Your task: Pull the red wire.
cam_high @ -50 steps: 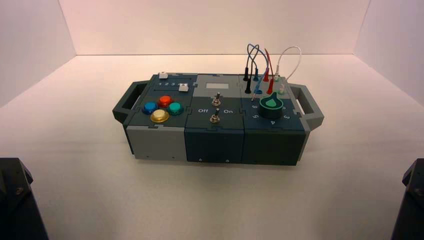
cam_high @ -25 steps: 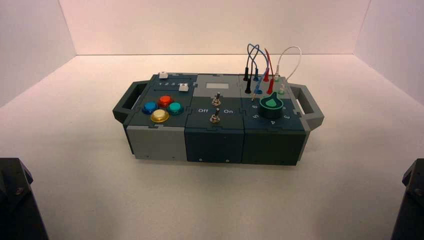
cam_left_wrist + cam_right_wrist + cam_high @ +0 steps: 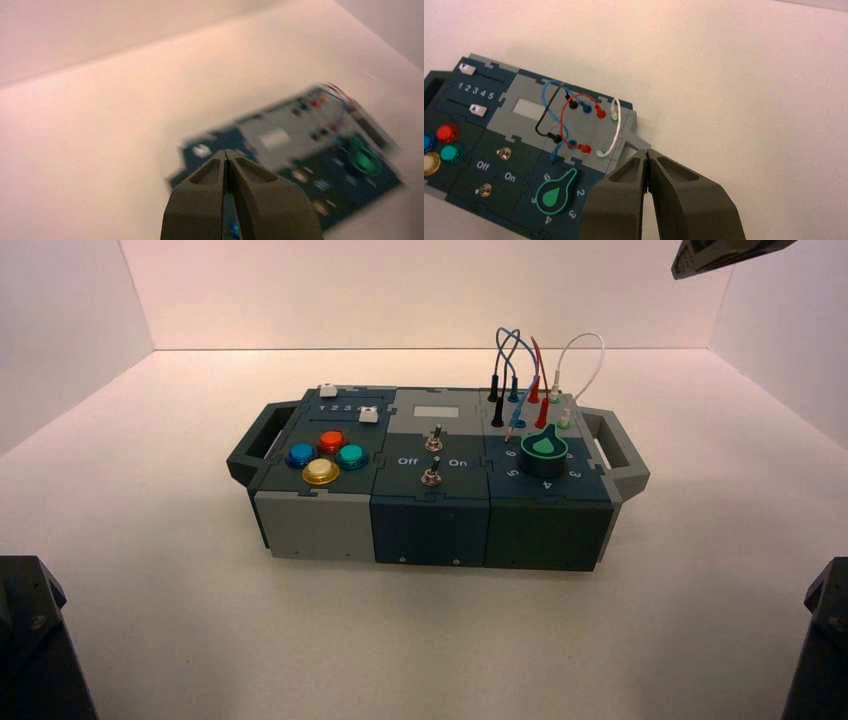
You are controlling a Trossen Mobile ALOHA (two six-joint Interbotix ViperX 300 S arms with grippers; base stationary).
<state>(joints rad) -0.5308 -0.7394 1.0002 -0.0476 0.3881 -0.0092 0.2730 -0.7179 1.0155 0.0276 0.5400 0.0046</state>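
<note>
Both plugs of your red wire (image 3: 574, 104) sit seated, upper right of the box (image 3: 430, 530). Right claw (image 3: 647, 159) closed, empty, above; left claw (image 3: 227, 159) closed, empty.

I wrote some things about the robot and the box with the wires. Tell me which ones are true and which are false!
1. The red wire has both plugs in the box. True.
2. The right gripper is holding the red wire. False: it is shut on nothing and hangs above the box, apart from the wire.
3. The white wire sits nearer the box's right handle than the red wire does. True.
4. The left gripper is wide open. False: its fingers are closed together, holding nothing.
5. The green knob is behind the wires. False: it sits in front of them, near the box's front edge.
</note>
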